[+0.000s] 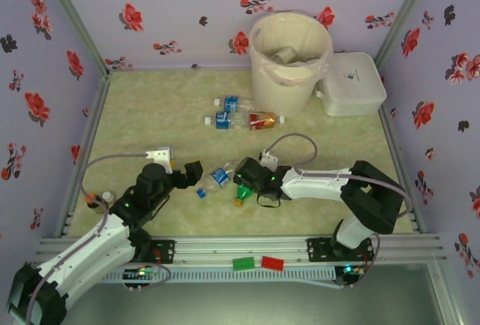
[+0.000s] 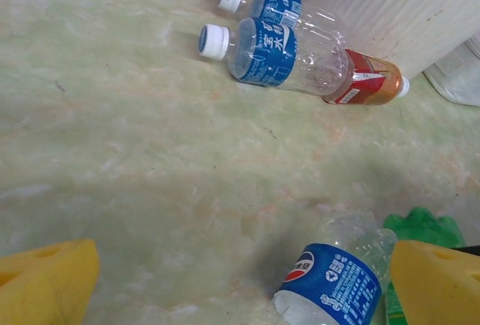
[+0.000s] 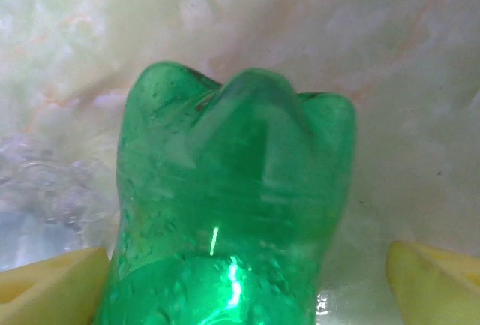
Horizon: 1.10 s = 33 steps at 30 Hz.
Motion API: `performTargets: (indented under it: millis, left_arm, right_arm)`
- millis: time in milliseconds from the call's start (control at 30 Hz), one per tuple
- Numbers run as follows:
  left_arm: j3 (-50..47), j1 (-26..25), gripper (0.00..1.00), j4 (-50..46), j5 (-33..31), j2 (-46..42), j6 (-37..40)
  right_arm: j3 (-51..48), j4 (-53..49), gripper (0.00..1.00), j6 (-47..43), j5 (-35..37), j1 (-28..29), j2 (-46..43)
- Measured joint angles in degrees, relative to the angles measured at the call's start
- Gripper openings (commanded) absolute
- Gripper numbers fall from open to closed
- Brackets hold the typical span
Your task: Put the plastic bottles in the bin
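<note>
Green bottle (image 3: 232,190), lobed base, lies within gaping right pincer (image 3: 244,284); left pincer (image 2: 240,284) gapes too.

Plastic bottles (image 2: 262,51) lying on sides by cream bin (image 1: 281,88).
Bin upright at back w/ pinkish liner. Just in front: blue-label bottle (image 1: 235,103), 2nd blue-label bottle (image 1: 225,120), red-label bottle (image 1: 262,121). Nearer centre: Pepsi-label bottle (image 1: 217,179) beside green bottle (image 1: 243,194).

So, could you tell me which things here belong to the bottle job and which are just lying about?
Job: bin; green bottle; red-labelled bottle; three blue-labelled bottles.
Lying about: white lidded box; red block, green block on the front rail.
</note>
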Motion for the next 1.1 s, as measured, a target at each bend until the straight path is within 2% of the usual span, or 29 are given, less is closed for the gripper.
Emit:
performTargets:
  millis: [233, 467, 633, 900, 1100]
  left_arm:
    - [0.0, 0.0, 1.00, 1.2, -0.4, 4.4, -0.9]
    - [0.0, 0.0, 1.00, 2.6, -0.4, 6.2, -1.7]
    - [0.0, 0.0, 1.00, 3.3, -0.4, 6.8, -1.9]
    - [0.1, 0.0, 1.00, 4.8, -0.4, 8.8, -2.1]
    - [0.2, 0.0, 1.00, 5.7, -0.4, 10.6, -2.1]
  right_arm:
    - [0.2, -0.1, 0.85, 0.8, 0.5, 0.0, 0.6]
    - [-0.6, -0.5, 0.67, 1.3, 1.4, 0.0, 0.6]
    - [-1.6, 0.0, 0.58, 1.4, 1.8, 0.0, -0.1]
    - [-1.6, 4.0, 0.54, -2.1, 1.7, -0.3, -2.7]
    - [1.6, 5.4, 0.52, -8.9, 0.5, -4.6, -5.9]
